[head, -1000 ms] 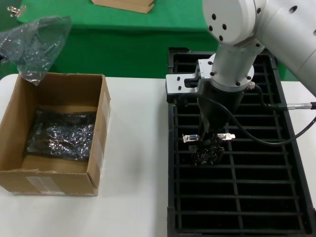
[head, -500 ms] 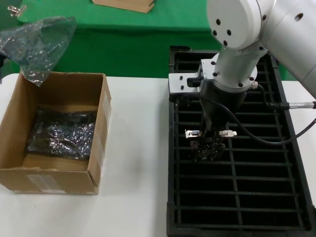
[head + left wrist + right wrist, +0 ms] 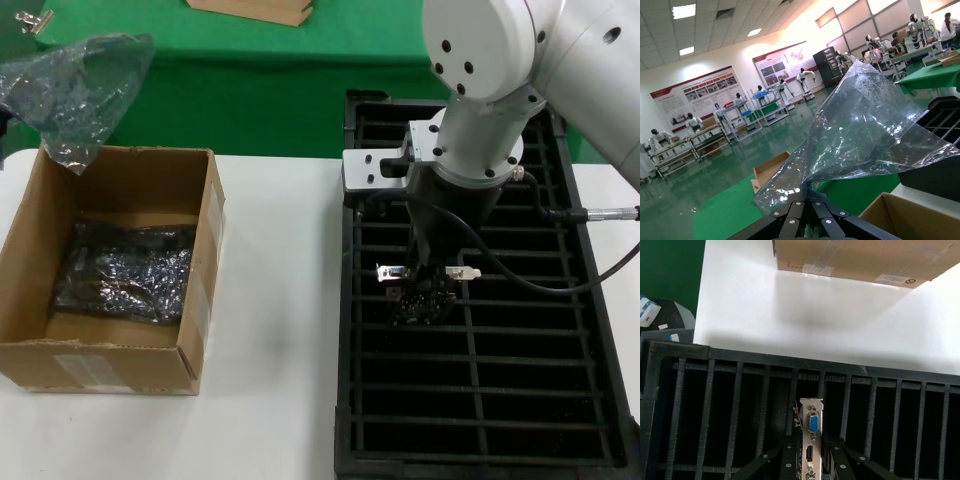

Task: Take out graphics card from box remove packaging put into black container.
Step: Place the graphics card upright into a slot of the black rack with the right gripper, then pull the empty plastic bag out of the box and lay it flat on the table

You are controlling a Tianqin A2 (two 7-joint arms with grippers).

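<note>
My right gripper is shut on the graphics card and holds it upright over the left column of the black container. The card's silver bracket with a blue port stands between the fingers, above the slots of the container. My left gripper is raised at the far left, shut on the packaging, an empty crinkly bag hanging above the box's back corner. The brown box sits on the white table with another bagged item inside.
A green cloth lies behind the table, with a tan box and a metal clip on it. A black cable loops from my right wrist over the container. White table surface separates box and container.
My right gripper with the card has shifted slightly toward the container's far side. The left gripper still holds the bag in about the same place.
</note>
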